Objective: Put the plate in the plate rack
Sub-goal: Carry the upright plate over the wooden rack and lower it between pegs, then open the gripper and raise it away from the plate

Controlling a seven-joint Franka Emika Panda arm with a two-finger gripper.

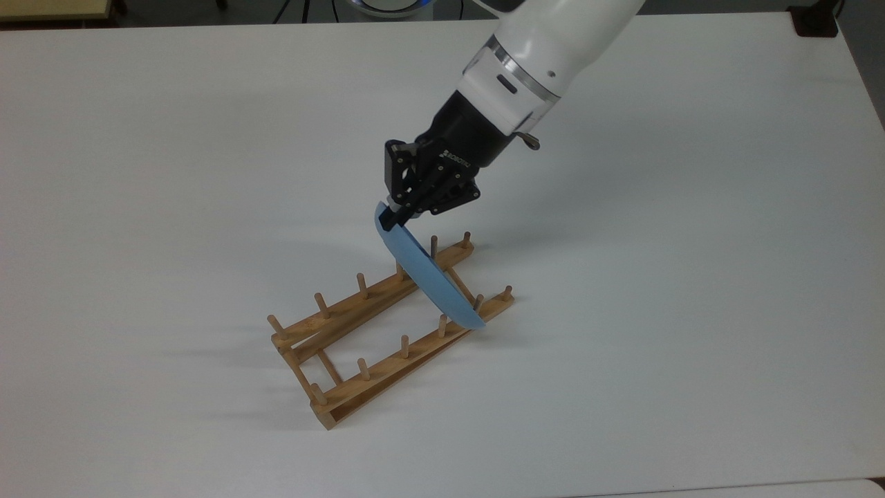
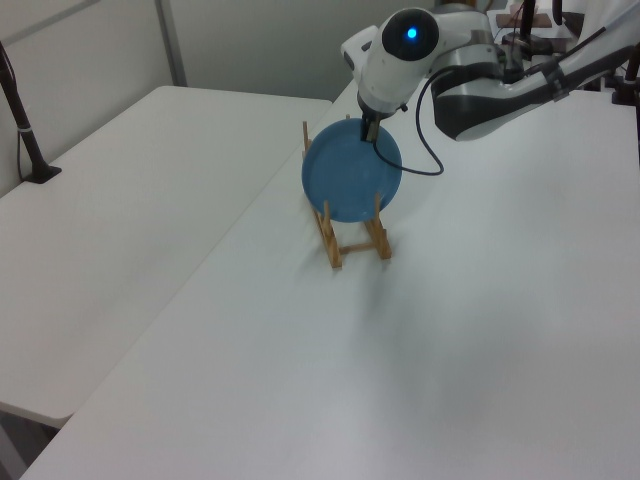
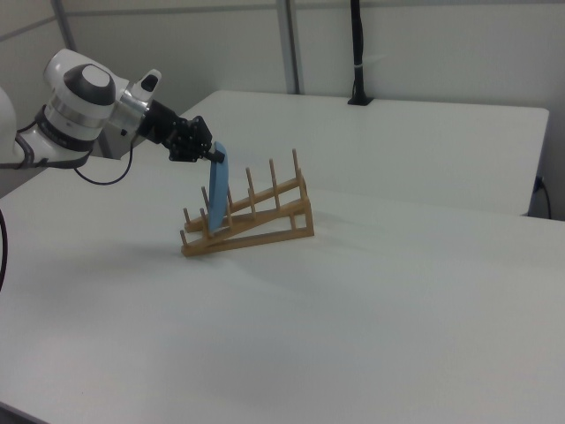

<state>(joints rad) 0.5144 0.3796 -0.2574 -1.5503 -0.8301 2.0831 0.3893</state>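
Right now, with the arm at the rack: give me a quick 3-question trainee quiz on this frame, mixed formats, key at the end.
1. True or false: the plate lies flat on the table.
2. Multiple choice: where does the gripper hold the plate? A) the upper rim B) the lower rim C) the centre of its face
3. Short answer: in the right view, toward which end of the plate rack does the plate stand, the low end or the raised end?

Key:
1. False. It stands on edge, held up by the gripper, with its lower edge down among the rack's pegs.
2. A.
3. The low end, at the right view's left.
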